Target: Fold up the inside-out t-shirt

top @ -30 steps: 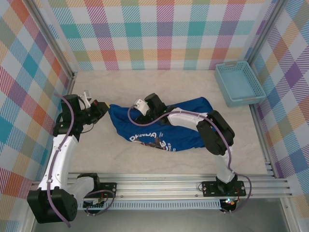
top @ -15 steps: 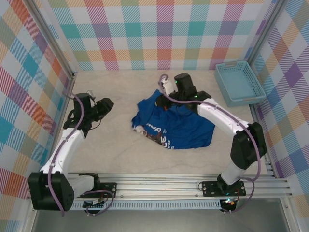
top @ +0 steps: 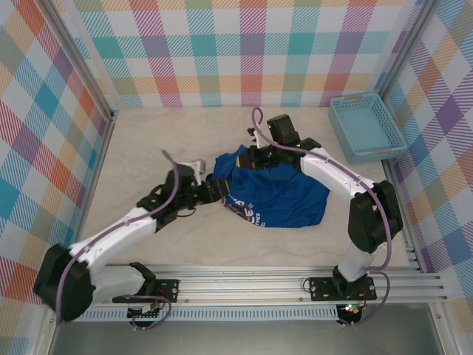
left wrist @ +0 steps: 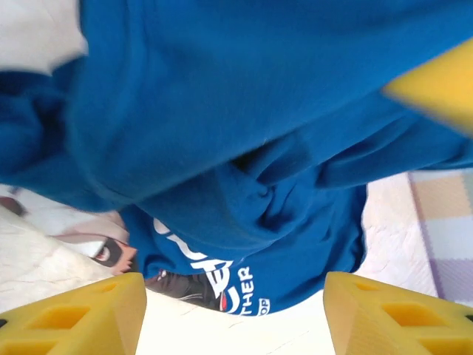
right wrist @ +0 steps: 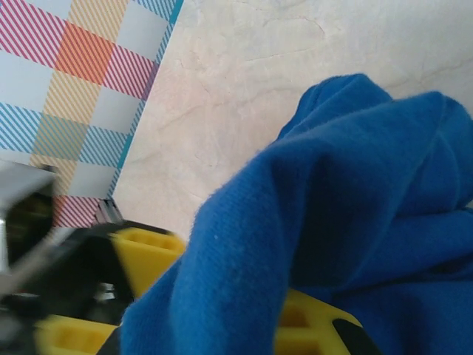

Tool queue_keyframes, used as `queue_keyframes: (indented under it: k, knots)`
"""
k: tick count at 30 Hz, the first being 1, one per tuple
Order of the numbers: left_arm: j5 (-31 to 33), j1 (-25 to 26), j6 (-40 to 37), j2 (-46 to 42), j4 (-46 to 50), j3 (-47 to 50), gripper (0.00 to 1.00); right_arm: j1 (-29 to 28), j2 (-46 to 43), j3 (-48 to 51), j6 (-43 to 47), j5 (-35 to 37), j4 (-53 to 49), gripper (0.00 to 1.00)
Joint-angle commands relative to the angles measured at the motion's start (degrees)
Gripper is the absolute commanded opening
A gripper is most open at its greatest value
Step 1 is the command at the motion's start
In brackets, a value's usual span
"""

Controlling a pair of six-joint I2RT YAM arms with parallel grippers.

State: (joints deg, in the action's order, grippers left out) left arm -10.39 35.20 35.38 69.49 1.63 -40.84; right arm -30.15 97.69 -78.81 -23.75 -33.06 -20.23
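The inside-out t-shirt lies bunched in the middle of the table, royal blue with white print showing at its near edge. My right gripper is shut on a fold of the cloth at the shirt's back left and holds it raised; in the right wrist view the blue cloth drapes over the yellow fingers. My left gripper sits at the shirt's left edge, open, its yellow pads wide apart with bare table between them and the shirt just ahead.
A light-blue plastic basket stands at the back right against the checked wall. Bare table lies to the left of the shirt and in front of it. The aluminium rail runs along the near edge.
My left arm swung in from the table's left side to the shirt's left edge and its jaws opened. The right gripper closed on the shirt and pulled it back and to the right.
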Motion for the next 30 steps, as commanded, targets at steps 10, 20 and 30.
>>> queue_keyframes:
  k: [10,20,30]
  knots:
    - [3.7,3.3,-1.0,14.6,-12.4,-7.5,0.54,1.9,-2.9,1.0,-5.1,-5.3,3.6,0.0]
    - [2.4,0.8,-3.3,18.8,-12.5,-10.1,0.1,4.1,-5.3,1.5,-4.0,-5.0,2.0,0.0]
    - [-6.1,0.3,-13.9,-5.6,-18.4,5.1,0.0,7.1,-9.3,1.9,8.4,16.5,-12.0,0.01]
